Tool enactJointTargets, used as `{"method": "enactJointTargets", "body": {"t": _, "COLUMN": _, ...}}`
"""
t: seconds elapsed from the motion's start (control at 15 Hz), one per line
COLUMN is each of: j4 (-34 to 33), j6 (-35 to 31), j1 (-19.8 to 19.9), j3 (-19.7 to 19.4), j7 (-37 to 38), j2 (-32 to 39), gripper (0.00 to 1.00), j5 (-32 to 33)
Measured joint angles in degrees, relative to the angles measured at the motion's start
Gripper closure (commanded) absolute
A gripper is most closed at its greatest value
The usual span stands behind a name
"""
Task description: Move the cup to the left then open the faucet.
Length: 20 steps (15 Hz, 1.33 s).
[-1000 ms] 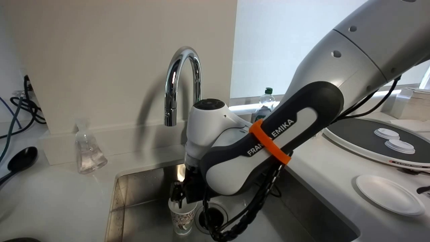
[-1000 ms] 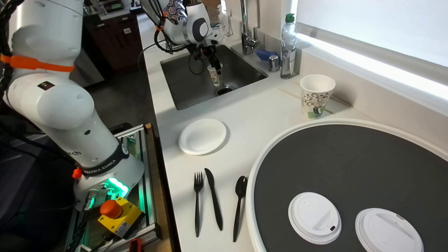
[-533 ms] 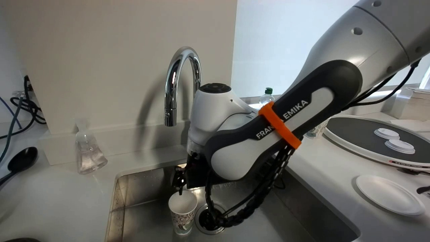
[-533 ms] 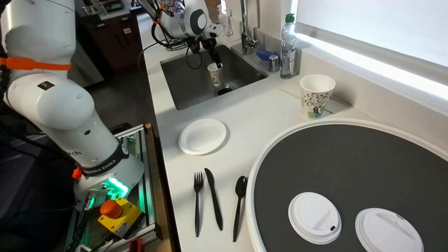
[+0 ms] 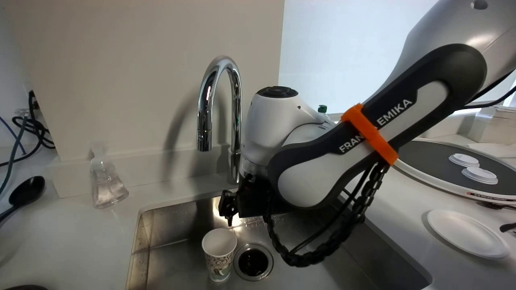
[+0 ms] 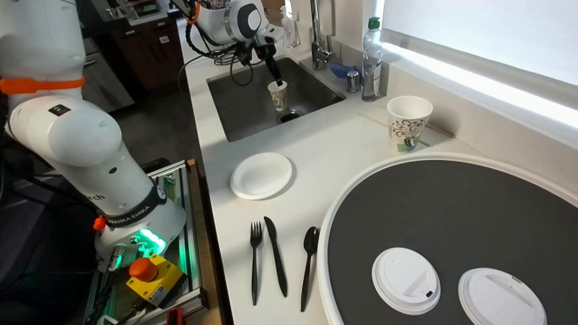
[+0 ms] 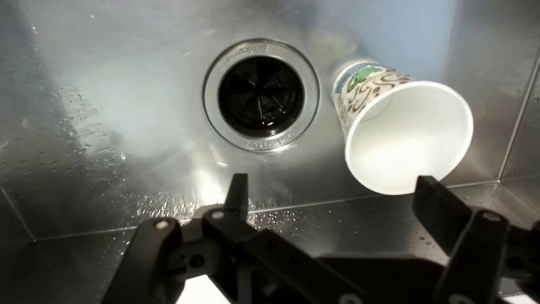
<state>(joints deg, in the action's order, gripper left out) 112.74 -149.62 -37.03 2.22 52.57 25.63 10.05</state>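
Observation:
The cup (image 5: 219, 261), white paper with a brown and green print, stands upright in the sink beside the drain (image 5: 253, 262). Both exterior views show it, and the wrist view looks into its bare white inside (image 7: 405, 143). My gripper (image 7: 332, 179) hangs above and apart from the cup, its two fingers wide apart with nothing between them. In an exterior view the gripper (image 5: 229, 220) is just beyond the cup's rim, toward the back wall. The chrome faucet (image 5: 206, 108) arches behind the sink; its side lever (image 6: 328, 44) shows in an exterior view, while my arm covers part of its base.
The steel sink (image 6: 235, 113) has walls on all sides. On the counter are a soap dispenser (image 5: 105, 185), a dish soap bottle (image 6: 372, 67), a second paper cup (image 6: 408, 126), a plate (image 6: 262, 176) and black cutlery. A round grey board (image 6: 429, 203) bears two lids.
My gripper has risen out of the cup's mouth and moved away toward the back of the sink, baring the rim and drain. The cup has stayed in place.

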Motion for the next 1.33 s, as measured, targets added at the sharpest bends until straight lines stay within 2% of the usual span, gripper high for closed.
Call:
{"method": "enactJointTargets", "body": {"t": 0.2, "j4": -0.3, "j6": 0.0, "j1": 0.2, "j3": -0.5, "j7": 0.8, "j2": -0.1, "gripper": 0.0, "j5": 0.7}}
{"method": "enactJointTargets", "body": {"t": 0.6, "j4": -0.3, "j6": -0.4, "j1": 2.5, "j3": -6.9, "j7": 6.0, "j2": -2.7, "gripper": 0.0, "j5": 7.7}}
{"method": "enactJointTargets", "body": {"t": 0.93, "j4": -0.5, "j6": -4.3, "j1": 6.6, "j3": -7.5, "j7": 6.7, "j2": -3.4, "gripper": 0.0, "j5": 10.1}}
{"method": "enactJointTargets", "body": {"t": 1.33, "j4": -0.6, "j6": -8.2, "j1": 8.6, "j3": -7.5, "j7": 7.1, "j2": -4.7, "gripper": 0.0, "j5": 10.4}}
